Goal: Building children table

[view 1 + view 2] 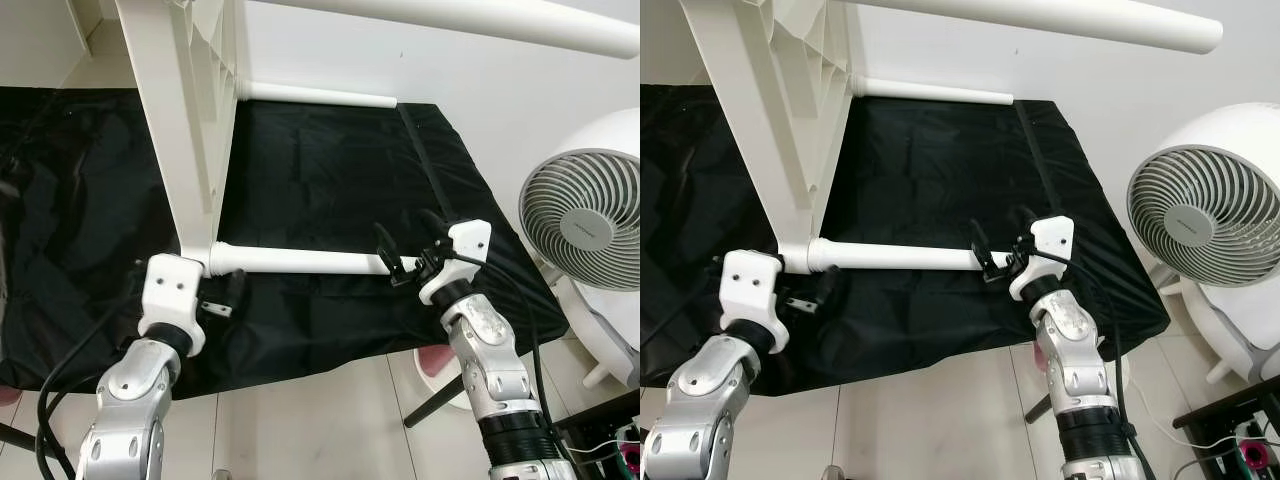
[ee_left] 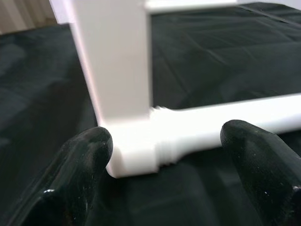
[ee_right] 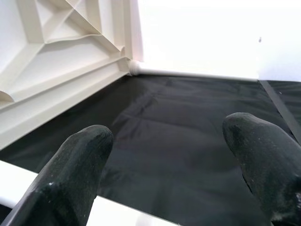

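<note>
table top: a white ribbed plastic children's tabletop (image 1: pixel 185 110) stands on its edge on the cloth-covered work table, at about 11 o'clock in the left eye view.
near leg: a white round plastic table leg (image 1: pixel 300 262) lies level from the tabletop's lower corner toward 3 o'clock; its threaded end sits in the corner socket, as the left wrist view shows.
other legs: a second white round leg (image 1: pixel 315 95) juts from the far corner at 12 o'clock; a third white tube (image 1: pixel 480 22) crosses the top of the view toward 2 o'clock.
left hand: the left hand (image 2: pixel 164 155) is at 8 o'clock, fingers spread wide apart either side of the corner joint, gripping nothing.
right hand: the right hand (image 1: pixel 408 250) is at 3 o'clock at the free end of the near leg, fingers parted, with the leg passing beneath them; whether they touch it cannot be told.
work table cover: a black crinkled plastic sheet (image 1: pixel 330 180) lies under the table parts.
fan: a white round floor fan (image 1: pixel 585 220) stands at 3 o'clock, just beyond the sheet.
</note>
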Tool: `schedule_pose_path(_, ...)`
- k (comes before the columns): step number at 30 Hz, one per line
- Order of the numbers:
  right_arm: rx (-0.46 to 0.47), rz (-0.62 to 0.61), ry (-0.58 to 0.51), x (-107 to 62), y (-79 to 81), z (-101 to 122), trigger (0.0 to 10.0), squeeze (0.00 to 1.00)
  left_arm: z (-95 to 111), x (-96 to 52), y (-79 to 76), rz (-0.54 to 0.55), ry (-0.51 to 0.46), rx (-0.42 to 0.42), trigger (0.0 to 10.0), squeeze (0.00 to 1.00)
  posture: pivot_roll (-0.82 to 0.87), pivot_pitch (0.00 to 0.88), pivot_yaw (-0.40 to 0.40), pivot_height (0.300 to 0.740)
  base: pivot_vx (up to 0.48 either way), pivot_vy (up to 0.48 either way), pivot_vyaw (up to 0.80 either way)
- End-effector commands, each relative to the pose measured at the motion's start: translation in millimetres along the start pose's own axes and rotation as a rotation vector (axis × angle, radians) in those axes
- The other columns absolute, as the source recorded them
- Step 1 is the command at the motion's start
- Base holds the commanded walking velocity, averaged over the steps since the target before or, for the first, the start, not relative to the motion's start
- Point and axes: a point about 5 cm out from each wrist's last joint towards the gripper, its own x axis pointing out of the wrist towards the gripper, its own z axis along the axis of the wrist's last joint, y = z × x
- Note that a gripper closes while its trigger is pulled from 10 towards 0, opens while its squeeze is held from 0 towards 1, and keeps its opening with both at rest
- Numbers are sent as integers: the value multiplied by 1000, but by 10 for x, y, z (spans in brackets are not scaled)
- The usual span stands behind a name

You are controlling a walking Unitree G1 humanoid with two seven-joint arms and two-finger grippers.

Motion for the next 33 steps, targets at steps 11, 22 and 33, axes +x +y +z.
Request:
schedule_pose_path(11,19,0,20,13,25,-37,10000,0,58,232,108,332,-7,-3,10000,0,85,110,-92,740,0,0,0)
schedule_pose_path(22,32,7,20,13,61,-44,10000,0,158,403,94,377,-39,13,10000,0,77,106,-91,740,0,0,0)
schedule_pose_path(33,34,27,28,21,95,-50,10000,0,240,630,-45,348,-75,-17,10000,0,65,112,-97,740,0,0,0)
